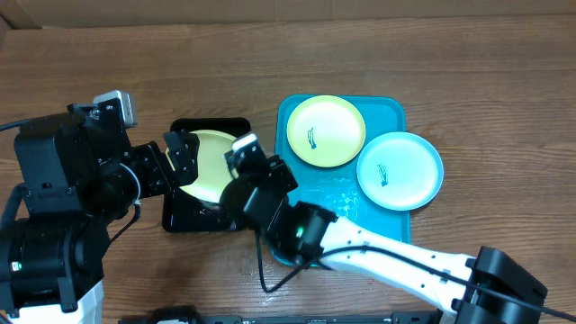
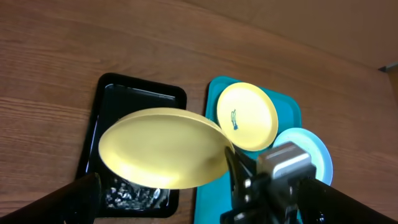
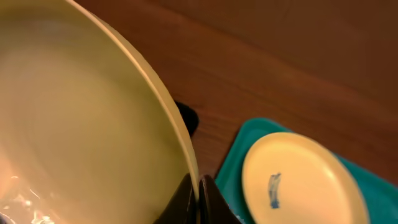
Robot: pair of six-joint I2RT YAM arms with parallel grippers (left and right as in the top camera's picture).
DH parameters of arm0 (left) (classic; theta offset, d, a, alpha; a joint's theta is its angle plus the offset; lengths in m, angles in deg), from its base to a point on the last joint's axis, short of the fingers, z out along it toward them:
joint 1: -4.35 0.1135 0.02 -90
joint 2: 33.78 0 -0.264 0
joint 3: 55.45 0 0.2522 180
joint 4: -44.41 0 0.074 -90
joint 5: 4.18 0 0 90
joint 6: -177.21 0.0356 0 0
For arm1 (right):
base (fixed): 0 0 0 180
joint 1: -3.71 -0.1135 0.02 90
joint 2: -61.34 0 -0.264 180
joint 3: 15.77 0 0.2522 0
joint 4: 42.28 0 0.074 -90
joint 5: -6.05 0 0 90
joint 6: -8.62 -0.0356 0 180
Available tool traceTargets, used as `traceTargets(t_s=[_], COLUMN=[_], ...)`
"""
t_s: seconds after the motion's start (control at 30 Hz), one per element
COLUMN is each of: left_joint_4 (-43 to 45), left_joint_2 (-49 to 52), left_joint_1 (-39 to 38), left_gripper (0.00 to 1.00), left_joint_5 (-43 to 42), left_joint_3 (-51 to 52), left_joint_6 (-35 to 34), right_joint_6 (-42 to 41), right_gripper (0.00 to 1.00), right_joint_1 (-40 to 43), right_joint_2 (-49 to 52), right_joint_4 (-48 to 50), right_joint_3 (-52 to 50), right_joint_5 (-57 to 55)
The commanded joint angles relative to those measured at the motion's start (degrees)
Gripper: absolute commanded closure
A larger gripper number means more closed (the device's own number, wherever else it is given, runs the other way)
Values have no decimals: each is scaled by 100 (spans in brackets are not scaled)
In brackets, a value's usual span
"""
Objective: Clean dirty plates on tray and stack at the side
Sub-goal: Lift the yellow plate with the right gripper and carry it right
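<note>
Plates (image 1: 326, 131), two on tray (image 1: 387, 108), third plate (image 1: 209, 166) over black tray (image 1: 211, 124)

I held one pale yellow-green plate (image 1: 209, 162) tilted, pinched at its rim in my right gripper (image 3: 198, 198), just left of the turquoise tray (image 1: 335, 187). On the tray lay a second yellow-green plate (image 1: 326, 131) at the far side and a white-bluish plate (image 1: 400, 170) overhanging the right edge. Both lay flat, and each bore a small dark teal smudge.

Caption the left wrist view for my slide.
Right gripper pinches a yellow plate by its rim over the black tray; two more plates lie on the turquoise tray.
</note>
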Motion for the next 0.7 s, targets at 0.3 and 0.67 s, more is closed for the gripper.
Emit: traceTargets(t_s=[0.3,0.67], left_joint_4=[15,35], left_joint_2=[-24,-24], left_joint_1=[17,17], left_gripper=[0,0], left_joint_5=[-20,-2], left_joint_3=[-85,-85], left_joint_6=[83,83], right_joint_6=[732,1447], right_gripper=[96,96], right_joint_1=[-826,-1040], right_joint_2=[-31,-31], right_joint_4=[267,505], right_joint_3=[138,138], right_joint_5=[-2828,-2850])
